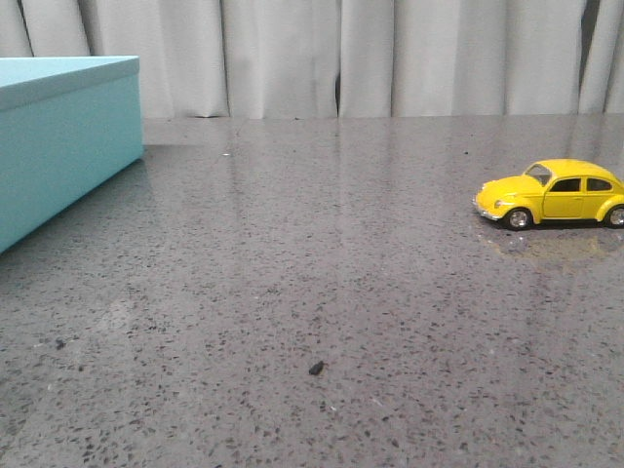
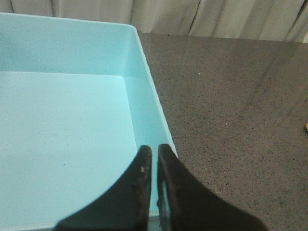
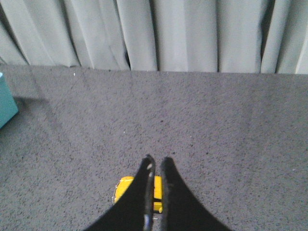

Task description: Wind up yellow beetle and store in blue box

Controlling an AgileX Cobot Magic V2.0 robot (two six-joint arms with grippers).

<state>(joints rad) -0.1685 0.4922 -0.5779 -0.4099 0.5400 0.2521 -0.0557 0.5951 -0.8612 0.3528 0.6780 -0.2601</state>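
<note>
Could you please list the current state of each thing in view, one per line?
yellow beetle: upright on its wheels on the table, ungrasped.
blue box: open, nothing visible inside.
left gripper: shut, empty, above the box's edge.
right gripper: shut, empty, above the beetle.

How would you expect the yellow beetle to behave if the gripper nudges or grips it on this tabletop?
The yellow beetle stands on four tyres on a smooth, reflective tabletop, so a nudge along its length would probably roll it. Its glossy, rounded body may slip between fingers. It looks rigid and small, so probably light.
</note>
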